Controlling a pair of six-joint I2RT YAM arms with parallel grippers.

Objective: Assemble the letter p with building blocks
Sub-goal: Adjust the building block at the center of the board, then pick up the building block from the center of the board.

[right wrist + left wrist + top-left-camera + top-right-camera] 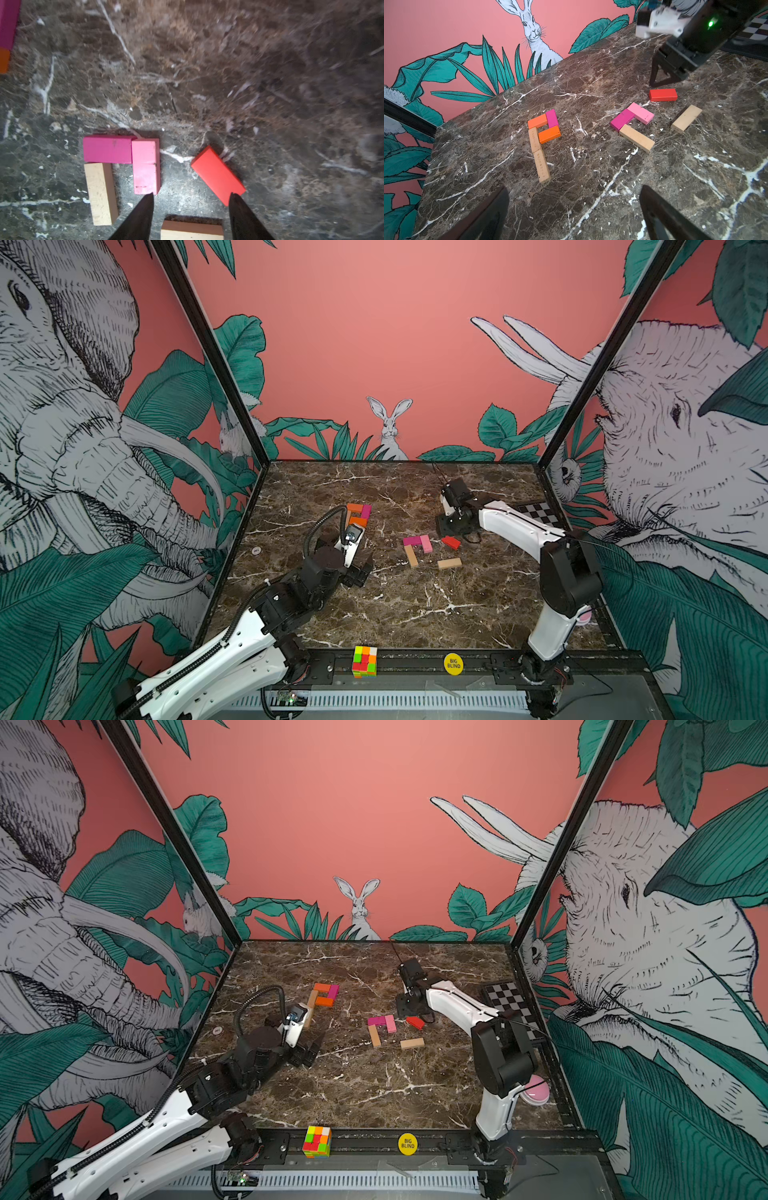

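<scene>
Red block [217, 175] flat on table [249, 83], just beside right claw [191, 199] fingertip; claw released, empty; left claw [573, 195] spread wide.

The table [415, 614] is dark brown marble, veined white. There are orange blocks [549, 134], magenta blocks [622, 119], tan blocks [636, 138], a pink block [640, 113] and a red block [663, 95]. The cube [365, 662] is green, yellow, orange, red.

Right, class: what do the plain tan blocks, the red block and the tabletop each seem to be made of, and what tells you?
Tan blocks: probably bare wood; pale matt faces with stamped lettering.
Red block: likely the same wood under smooth opaque paint; no grain shows.
Tabletop: looks like dark brown marble with white veins, slightly glossy, though it could be printed laminate.
</scene>
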